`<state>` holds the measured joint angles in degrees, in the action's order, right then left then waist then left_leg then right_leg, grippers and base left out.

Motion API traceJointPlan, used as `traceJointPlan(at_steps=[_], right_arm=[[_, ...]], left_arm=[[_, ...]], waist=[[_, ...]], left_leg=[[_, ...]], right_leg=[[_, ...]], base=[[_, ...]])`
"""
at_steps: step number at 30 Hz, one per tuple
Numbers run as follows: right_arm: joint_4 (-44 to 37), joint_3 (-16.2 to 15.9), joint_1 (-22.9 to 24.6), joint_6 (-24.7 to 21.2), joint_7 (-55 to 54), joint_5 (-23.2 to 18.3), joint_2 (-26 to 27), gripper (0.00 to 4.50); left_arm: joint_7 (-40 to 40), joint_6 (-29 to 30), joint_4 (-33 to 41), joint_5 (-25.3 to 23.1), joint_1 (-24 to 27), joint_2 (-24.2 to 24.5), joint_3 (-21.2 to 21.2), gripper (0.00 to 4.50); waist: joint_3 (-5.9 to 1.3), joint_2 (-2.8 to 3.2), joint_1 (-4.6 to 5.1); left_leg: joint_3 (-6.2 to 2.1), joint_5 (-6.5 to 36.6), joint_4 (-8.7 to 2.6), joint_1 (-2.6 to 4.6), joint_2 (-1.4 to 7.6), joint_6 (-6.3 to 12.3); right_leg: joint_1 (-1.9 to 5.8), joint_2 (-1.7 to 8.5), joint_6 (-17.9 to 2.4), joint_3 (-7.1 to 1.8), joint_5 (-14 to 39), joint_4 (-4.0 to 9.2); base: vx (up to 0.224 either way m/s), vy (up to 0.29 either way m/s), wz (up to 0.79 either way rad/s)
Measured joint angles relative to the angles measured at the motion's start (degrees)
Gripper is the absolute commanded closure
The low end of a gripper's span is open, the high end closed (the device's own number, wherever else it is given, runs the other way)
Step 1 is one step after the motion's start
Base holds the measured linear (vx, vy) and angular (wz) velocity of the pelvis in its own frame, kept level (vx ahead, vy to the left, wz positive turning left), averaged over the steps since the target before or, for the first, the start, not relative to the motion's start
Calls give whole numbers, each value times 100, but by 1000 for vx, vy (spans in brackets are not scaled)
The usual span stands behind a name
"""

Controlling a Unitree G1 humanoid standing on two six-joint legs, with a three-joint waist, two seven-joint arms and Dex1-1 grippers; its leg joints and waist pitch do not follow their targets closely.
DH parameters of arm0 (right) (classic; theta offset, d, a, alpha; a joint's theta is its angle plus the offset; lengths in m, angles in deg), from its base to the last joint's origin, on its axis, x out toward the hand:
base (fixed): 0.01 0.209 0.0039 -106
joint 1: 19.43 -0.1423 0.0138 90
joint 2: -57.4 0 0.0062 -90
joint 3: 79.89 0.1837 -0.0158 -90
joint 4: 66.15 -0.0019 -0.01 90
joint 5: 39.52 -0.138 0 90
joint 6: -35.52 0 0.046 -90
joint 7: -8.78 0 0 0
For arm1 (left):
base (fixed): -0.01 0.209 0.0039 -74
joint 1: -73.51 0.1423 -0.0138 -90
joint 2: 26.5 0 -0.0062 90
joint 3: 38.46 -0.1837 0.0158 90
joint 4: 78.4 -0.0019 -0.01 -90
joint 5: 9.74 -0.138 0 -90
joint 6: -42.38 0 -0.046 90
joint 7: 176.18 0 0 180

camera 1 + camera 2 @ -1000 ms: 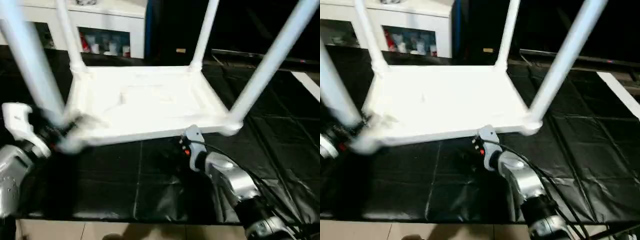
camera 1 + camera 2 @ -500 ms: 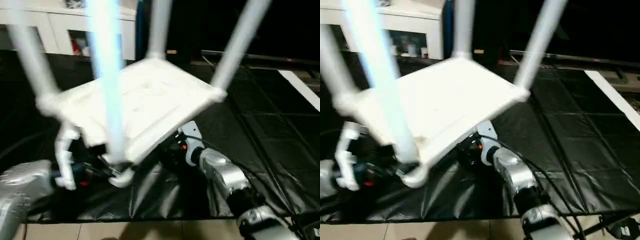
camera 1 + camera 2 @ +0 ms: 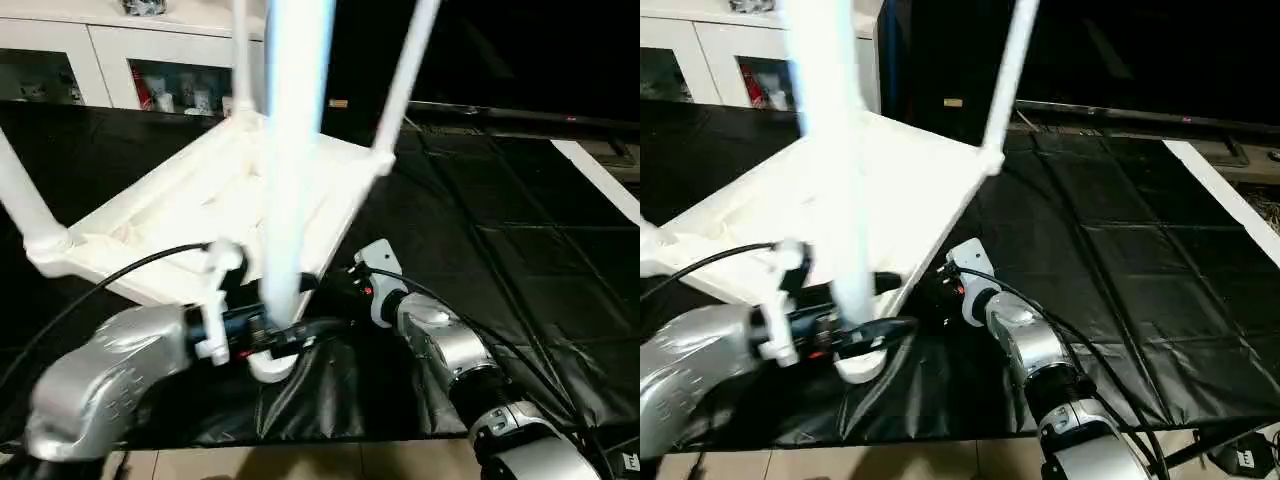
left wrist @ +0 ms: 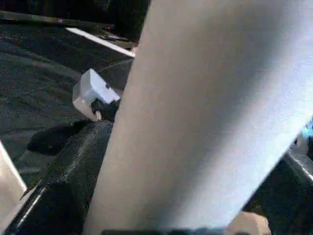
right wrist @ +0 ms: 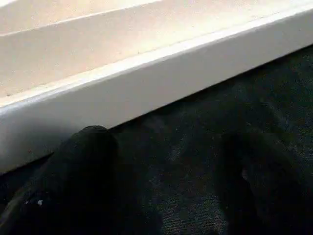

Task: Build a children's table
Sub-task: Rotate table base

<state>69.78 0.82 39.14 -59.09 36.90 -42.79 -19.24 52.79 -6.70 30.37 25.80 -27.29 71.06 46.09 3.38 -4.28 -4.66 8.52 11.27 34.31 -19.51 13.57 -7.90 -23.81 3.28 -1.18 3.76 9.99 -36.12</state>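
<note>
Table (image 3: 170, 215) lies upside down; your left gripper (image 3: 268, 335) is clamped on its near leg (image 3: 290, 170), right gripper (image 3: 335, 285) spread beside its edge.

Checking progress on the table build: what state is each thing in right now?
Children's table: upside down, four legs fitted, pointing up.
Near leg: in its corner socket, between the left gripper's fingers.
Left gripper: around the near leg's base.
Right gripper: open, at the tabletop's edge.
</note>
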Motion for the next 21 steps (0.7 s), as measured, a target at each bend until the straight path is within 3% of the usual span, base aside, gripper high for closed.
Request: traceJointPlan(at_steps=[9,14,17,21], right_arm=[[168,144,-14,172,-15,47,20,0],[212,203,-24,217,-84,53,93,0],[195,216,-23,230,-97,54,59,0],[-3,302,41,188,-76,46,-227,0]], left_arm=[[-415,-526,-451,-532,-412,-782,-443,2],[-667,-940,-840,-855,-743,-980,-552,2],[-691,-1047,-913,-950,-843,-889,-496,2],[-385,-1034,-914,-1065,-822,-219,-433,2]], waist=[[3,6,-26],[11,21,-9],[12,28,15],[30,57,-21]], left_leg=[[0,0,1,1,-1,0],[-1,0,-1,1,-1,0],[-1,0,-7,1,0,0],[-1,0,-9,-7,1,0]], right_leg=[[2,1,0,1,0,2],[-1,0,-1,2,-2,2],[-5,0,-3,4,-4,-1],[-10,-1,-4,4,-4,-1]], base=[[0,0,0],[0,0,0],[0,0,0],[0,0,0]])
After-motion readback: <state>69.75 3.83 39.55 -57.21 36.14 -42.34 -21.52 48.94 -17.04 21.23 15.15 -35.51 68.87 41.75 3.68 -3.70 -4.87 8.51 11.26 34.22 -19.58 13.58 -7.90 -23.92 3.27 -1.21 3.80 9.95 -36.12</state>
